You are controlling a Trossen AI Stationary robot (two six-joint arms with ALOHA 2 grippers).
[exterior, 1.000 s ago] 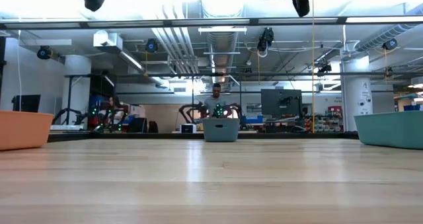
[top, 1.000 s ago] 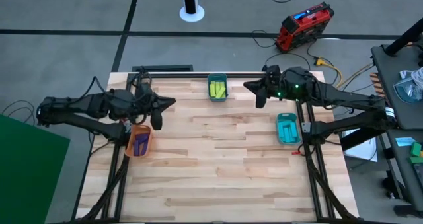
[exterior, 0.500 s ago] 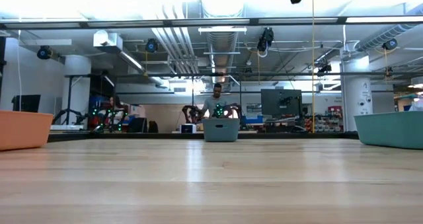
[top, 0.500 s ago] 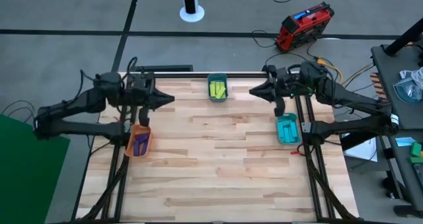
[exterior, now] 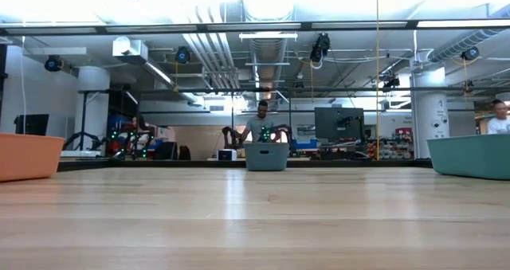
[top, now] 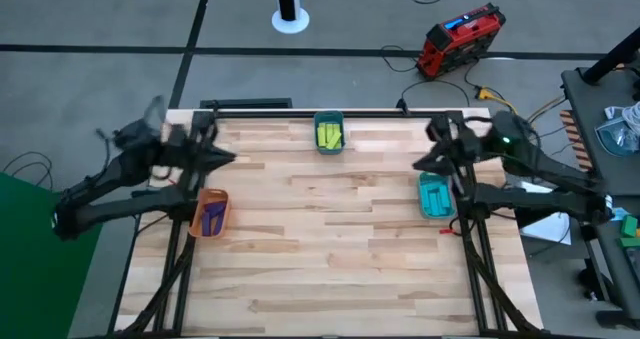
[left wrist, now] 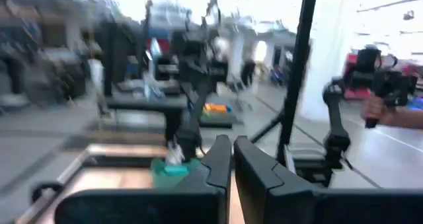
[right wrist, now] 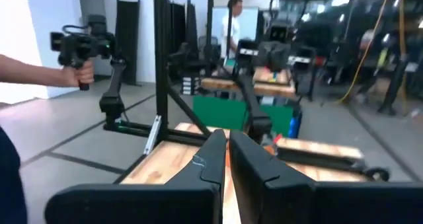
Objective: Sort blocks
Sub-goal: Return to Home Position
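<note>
Both arms are pulling back. The left gripper point(top: 228, 157) is sitting farther left of the centre bin point(top: 329, 119) than half a second ago, and the right gripper point(top: 420, 166) is sitting farther to its front-right. Both are keeping their fingers pressed together, gripping nothing. The yellow-green blocks point(top: 329, 135) are lying side by side inside the centre bin. The purple blocks point(top: 213, 217) are resting in the orange bin point(top: 213, 192), front-left of it, and the blue blocks point(top: 434, 197) are lying in the teal bin point(top: 434, 175), front-right of it.
</note>
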